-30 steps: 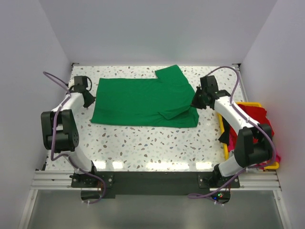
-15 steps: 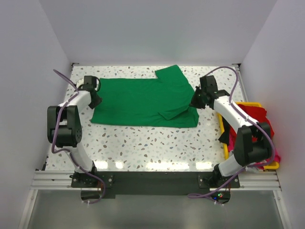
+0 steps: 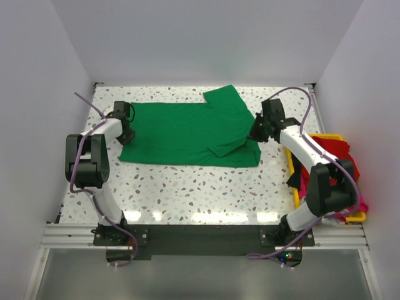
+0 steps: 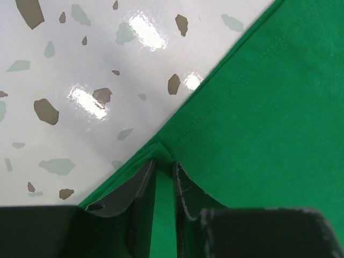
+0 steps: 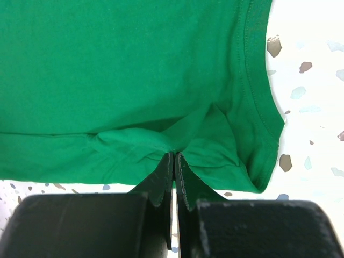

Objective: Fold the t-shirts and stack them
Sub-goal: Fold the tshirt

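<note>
Closing in over the last second, my left fingers (image 4: 141, 185) are now about to pinch the hem of the green shirt (image 3: 181, 134) farthest from the bin (image 3: 329, 135); right fingers (image 5: 161, 177) clamp its bin-side edge. It lies spread on the tabletop (image 3: 187, 181), so I judge folding can start.

This is a robotics lab cell, not a home or a shop. Plain white walls (image 3: 206, 44) box in a speckled, terrazzo-patterned surface (image 3: 187, 187) on three sides (from 9 through 12 to 3 o'clock). At 6 o'clock an aluminium rail (image 3: 69, 236) carries a black plate (image 3: 200, 232). The left arm (image 3: 87, 165) and right arm (image 3: 306, 150) are bolted to it, with a purple cable (image 3: 295, 89) looping loose. A yellow bin (image 3: 330, 135) sits at 3 o'clock, and a green t-shirt (image 3: 181, 131) lies spread as the workpiece.
</note>
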Controlling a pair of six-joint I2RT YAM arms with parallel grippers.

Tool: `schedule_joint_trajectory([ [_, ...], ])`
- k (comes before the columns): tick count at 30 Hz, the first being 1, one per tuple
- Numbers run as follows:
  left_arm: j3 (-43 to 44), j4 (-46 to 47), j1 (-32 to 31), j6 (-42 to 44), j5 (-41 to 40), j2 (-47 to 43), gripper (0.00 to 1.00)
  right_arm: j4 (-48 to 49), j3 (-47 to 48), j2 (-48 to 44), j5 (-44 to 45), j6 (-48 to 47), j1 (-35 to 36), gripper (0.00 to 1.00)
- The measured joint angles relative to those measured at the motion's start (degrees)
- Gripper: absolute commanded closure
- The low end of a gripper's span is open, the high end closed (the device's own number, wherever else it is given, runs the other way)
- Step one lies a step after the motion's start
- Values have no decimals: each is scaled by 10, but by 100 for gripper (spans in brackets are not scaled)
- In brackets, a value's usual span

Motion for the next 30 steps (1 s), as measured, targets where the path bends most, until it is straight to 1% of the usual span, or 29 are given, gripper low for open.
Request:
schedule_joint_trajectory([
  [3,0,0,0,0,0,0,82,1,0,0,-3,0,0,100],
  [4,0,0,0,0,0,0,85,1,0,0,-3,0,0,100],
  [9,0,0,0,-3,0,0,93,1,0,0,-3,0,-1,100],
  [10,0,0,0,-3,0,0,97,1,0,0,-3,0,-2,100],
  [12,0,0,0,-2,0,0,100,1,0,0,-3,0,-2,100],
  [30,2,-8,0,11,0,-53,100,-5,11,0,-3,0,-2,100],
])
